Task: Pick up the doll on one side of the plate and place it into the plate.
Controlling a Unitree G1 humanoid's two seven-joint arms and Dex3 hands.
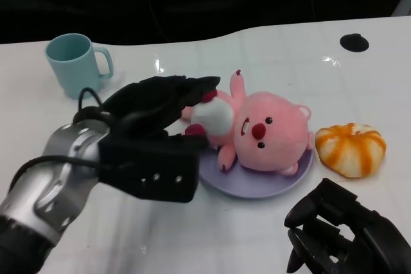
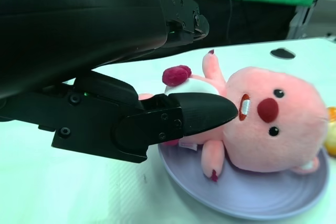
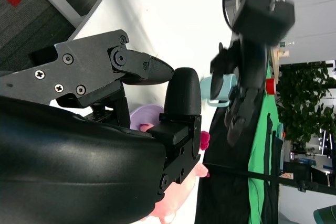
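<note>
Doll (image 1: 257, 134) lying on plate (image 1: 282, 184), centre frame. Left hand (image 1: 157, 110) fingers around its lower body, grip unclear. Right hand (image 1: 343, 235) curled, empty. Left: release, withdraw.

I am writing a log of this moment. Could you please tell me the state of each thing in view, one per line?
doll: lying on the plate, left hand at its body
plate: flat on the table, under the doll
mug: upright, apart
orange toy: beside the plate
left hand: fingers around the doll
right hand: holds nothing
</note>
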